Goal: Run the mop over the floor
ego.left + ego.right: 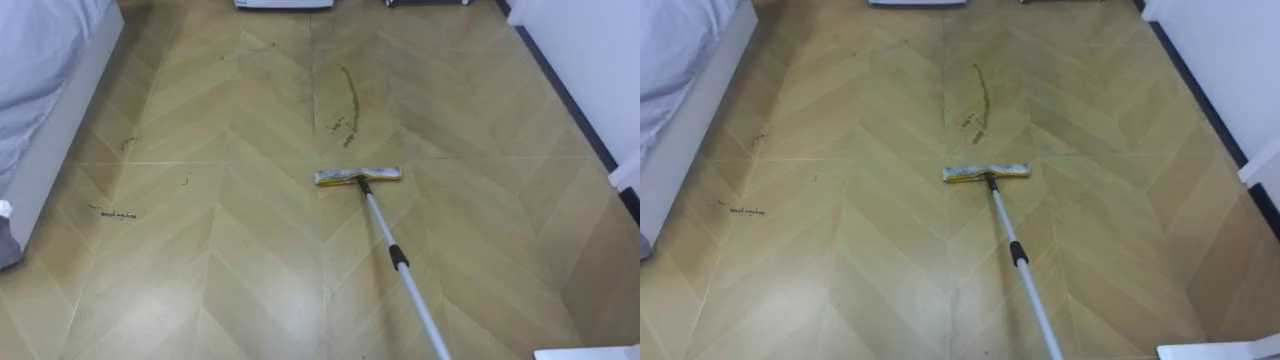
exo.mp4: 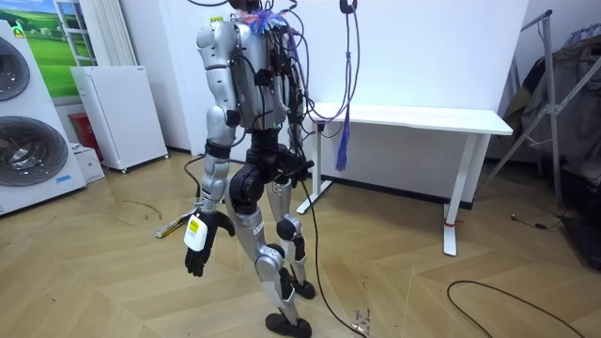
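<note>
A mop lies on the wooden floor (image 1: 250,260). Its flat yellow head (image 1: 358,176) rests near the middle, just below a dark curved streak of dirt (image 1: 349,98). The pale pole (image 1: 400,262) runs from the head down to the lower right edge. Small dark scraps (image 1: 117,213) lie to the left, near the bed. In the room view I stand upright facing that view's left, with the mop head (image 2: 173,226) on the floor before me. My left hand (image 2: 199,242) hangs at my side with relaxed fingers and holds nothing.
A bed with grey covers (image 1: 40,70) lines the left side. A white wall with a dark skirting (image 1: 570,90) runs along the right. In the room view a white desk (image 2: 423,118) stands behind me, with washing machines (image 2: 28,122) and a small fridge (image 2: 117,113) ahead.
</note>
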`<state>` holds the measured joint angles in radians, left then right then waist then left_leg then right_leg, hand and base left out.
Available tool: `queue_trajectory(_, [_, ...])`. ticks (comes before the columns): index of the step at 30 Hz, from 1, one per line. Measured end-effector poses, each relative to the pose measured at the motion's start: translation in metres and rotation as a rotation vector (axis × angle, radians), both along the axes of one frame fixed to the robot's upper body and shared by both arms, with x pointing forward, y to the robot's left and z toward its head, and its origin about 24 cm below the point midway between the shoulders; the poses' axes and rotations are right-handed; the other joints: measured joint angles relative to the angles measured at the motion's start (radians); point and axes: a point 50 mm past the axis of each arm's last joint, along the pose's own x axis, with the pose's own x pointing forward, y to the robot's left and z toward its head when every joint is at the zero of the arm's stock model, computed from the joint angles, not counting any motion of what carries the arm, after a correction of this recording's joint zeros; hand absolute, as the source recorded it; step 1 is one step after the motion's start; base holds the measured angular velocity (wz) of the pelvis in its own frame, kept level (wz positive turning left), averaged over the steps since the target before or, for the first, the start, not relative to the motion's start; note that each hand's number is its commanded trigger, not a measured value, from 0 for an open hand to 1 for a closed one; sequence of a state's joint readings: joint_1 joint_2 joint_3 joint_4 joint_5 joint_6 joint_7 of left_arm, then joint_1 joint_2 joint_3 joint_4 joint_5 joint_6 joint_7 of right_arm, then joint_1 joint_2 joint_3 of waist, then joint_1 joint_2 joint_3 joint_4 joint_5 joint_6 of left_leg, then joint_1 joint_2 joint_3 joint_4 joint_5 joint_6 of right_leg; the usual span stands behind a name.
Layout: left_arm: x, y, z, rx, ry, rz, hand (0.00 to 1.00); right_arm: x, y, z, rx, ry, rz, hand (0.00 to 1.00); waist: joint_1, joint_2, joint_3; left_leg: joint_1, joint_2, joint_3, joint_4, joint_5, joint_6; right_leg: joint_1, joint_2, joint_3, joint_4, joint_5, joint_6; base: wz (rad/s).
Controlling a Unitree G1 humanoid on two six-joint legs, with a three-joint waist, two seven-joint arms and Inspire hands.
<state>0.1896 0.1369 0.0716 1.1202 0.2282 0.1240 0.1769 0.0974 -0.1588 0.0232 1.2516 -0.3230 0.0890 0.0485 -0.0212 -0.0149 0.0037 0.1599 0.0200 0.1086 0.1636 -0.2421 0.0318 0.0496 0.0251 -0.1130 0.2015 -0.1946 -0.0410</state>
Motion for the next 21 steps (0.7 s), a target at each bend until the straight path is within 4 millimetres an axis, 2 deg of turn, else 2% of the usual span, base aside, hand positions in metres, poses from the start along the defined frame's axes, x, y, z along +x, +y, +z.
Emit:
queue_trajectory(8, [-0.0007,-0.0004,-0.0003,-0.011,0.005,-0.002,0.0,-0.0007,0.0003,-0.0002,0.012,0.018,-0.004,1.0,0.0,-0.001,-0.0038,0.002,0.0,-0.003,0.0,0.0,0.0,0.005,-0.002,-0.007,0.002,0.0,0.0,0.02])
queue_trajectory(14, [-0.0007,-0.0004,-0.0003,-0.011,0.01,0.0,0.0,0.0007,0.0002,-0.0001,0.012,0.019,-0.011,1.0,0.003,0.001,0.0021,-0.003,0.0,-0.001,0.001,0.0,0.0,0.0,-0.004,-0.016,0.005,0.0,0.0,0.04])
queue_trajectory(19, [0.0046,-0.0002,0.0,-0.008,-0.001,-0.006,0.0,0.0021,0.0017,-0.0004,0.028,0.004,-0.062,1.0,0.005,0.0,-0.0037,-0.037,0.0,-0.003,0.003,0.0,0.0,-0.032,-0.006,-0.025,0.006,0.001,0.0,0.08])
queue_trajectory(21, [0.0061,-0.0002,0.0001,-0.007,-0.004,-0.007,0.0,0.0018,0.0029,-0.0007,0.033,0.004,-0.066,1.0,0.007,0.0,-0.0027,-0.048,0.0,-0.004,0.004,0.0,0.0,-0.041,-0.006,-0.028,0.009,0.004,-0.001,0.05])
